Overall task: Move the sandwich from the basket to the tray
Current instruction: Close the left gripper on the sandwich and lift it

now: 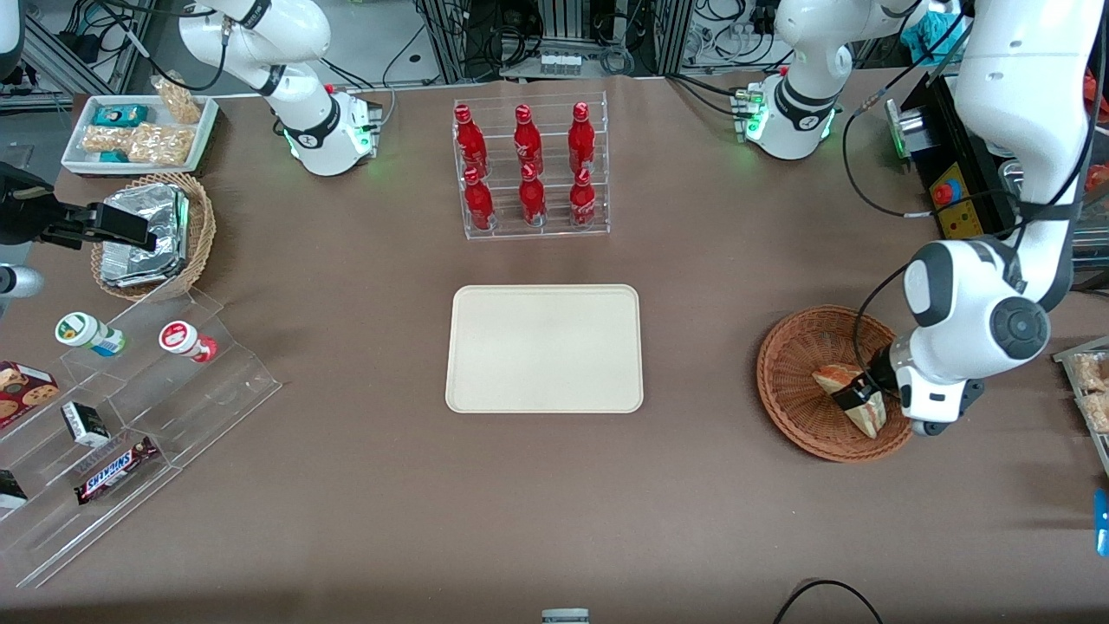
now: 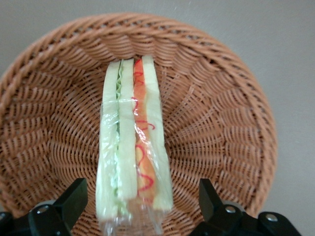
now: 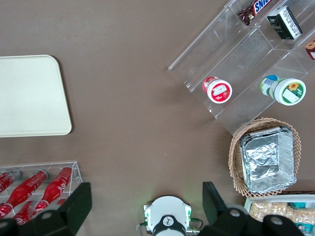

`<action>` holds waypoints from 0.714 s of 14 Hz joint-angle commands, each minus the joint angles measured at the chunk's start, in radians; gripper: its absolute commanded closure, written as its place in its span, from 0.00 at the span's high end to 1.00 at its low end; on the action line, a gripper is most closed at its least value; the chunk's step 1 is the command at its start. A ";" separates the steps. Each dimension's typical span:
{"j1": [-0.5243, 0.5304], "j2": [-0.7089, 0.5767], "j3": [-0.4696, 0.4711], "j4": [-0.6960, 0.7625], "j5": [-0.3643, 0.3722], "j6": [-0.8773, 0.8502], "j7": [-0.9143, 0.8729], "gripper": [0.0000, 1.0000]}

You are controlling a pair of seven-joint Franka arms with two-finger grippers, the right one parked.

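The table (image 1: 364,485), covered in brown, carries everything noted here. The tray (image 1: 544,348) lies flat at the middle of the table, cream-beige, with nothing on it; the same tray (image 3: 29,96) shows partly in the right wrist view. A clear rack of red bottles (image 1: 529,169) stands farther from the front camera than the tray.

The basket (image 1: 793,381) sits toward the working arm's end of the table, well apart from the tray and roughly level with it. In the left wrist view the basket (image 2: 221,98) is seen from above, its reddish-brown weave filling most of the picture.

The sandwich (image 1: 851,400) lies inside the basket, in the part nearest the working arm. The left wrist view shows the sandwich (image 2: 134,142) standing on edge (wrapped in clear film), pale bread outside, green and orange-red layers between.

The gripper (image 1: 858,394) is above the basket over the sandwich. In the left wrist view the gripper (image 2: 140,199) has its fingers (image 2: 74,196) spread wide, one on each side of the sandwich, with clear gaps between each finger and the bread. It has hold of nothing.
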 commanded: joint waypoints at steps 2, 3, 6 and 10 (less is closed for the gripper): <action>0.002 0.018 0.007 0.011 0.007 0.006 0.000 0.58; 0.003 0.018 0.007 0.010 0.008 0.004 0.000 0.44; 0.002 0.015 0.009 0.010 0.008 0.003 -0.003 0.12; -0.011 -0.015 0.004 0.014 0.010 -0.002 -0.004 0.09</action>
